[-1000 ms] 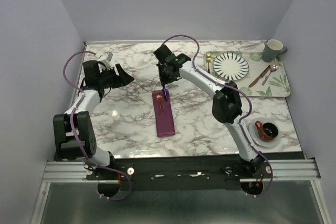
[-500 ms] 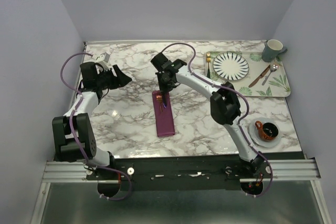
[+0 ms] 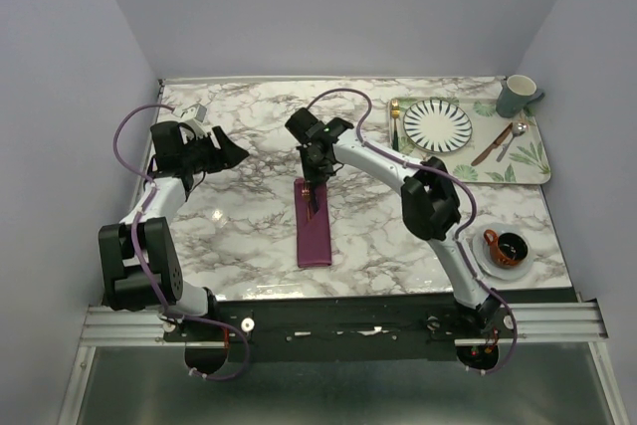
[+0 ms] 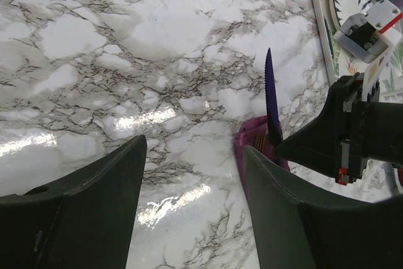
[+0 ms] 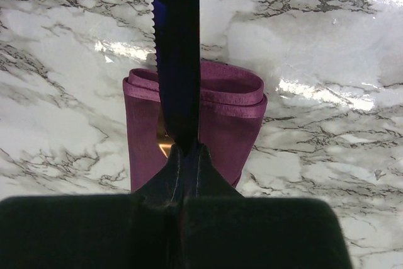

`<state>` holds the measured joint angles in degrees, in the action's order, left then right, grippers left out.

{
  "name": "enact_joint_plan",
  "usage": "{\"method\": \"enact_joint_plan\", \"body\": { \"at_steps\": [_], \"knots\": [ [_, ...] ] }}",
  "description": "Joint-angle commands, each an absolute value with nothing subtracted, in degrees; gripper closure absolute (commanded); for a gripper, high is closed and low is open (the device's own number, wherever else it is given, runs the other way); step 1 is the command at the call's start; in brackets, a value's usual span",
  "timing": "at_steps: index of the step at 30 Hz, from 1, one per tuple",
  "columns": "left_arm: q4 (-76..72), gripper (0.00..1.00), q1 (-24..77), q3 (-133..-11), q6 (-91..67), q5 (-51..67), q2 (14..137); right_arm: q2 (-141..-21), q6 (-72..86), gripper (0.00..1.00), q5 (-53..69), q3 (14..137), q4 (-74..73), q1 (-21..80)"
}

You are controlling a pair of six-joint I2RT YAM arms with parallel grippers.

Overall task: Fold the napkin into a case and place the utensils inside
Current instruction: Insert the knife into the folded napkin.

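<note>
Centrally, the case [image 3: 315, 231] is lying lengthwise on the marble table [image 3: 398, 236]. Over the case's far end, the right gripper [image 3: 316, 172] is pinching the dark blue knife [image 5: 178, 61] between tightly closed jaws, the serrated blade crossing that end. A copper fork [image 5: 165, 149] is showing there in the fold. Left of the case's far end, the left gripper [image 3: 231, 151] is hovering, fingers spread wide, holding nothing.
</note>
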<state>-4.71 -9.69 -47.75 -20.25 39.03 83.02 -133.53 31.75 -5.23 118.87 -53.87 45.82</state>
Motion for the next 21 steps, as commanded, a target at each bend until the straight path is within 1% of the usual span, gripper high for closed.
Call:
{"method": "enact_joint_plan", "body": {
  "at_steps": [1,12,15,18,19,21],
  "knots": [
    [-6.24,0.27,-10.02,-46.93,-20.48,40.25,81.56,-129.38,33.75,0.99,-6.77,117.6,-55.9,46.49],
    [-7.2,0.3,-9.93,-49.21,-20.83,42.44,84.2,-128.76,35.16,0.99,-6.68,115.23,-56.6,46.49],
    [-7.3,0.32,-9.41,-51.58,-21.79,45.25,87.0,-128.67,35.51,0.99,-6.5,114.61,-56.69,46.49],
    [-7.73,0.39,-8.27,-55.26,-22.94,49.73,91.66,-128.5,35.6,0.99,-6.33,114.26,-56.69,46.49],
    [-8.26,0.41,-7.74,-56.15,-24.68,53.05,94.54,-128.5,35.6,0.99,-6.33,114.26,-56.6,46.41],
    [-11.42,0.43,-5.9,-58.69,-27.67,55.53,97.98,-128.5,35.51,0.99,-6.33,114.26,-56.6,46.41]
  ]
}}
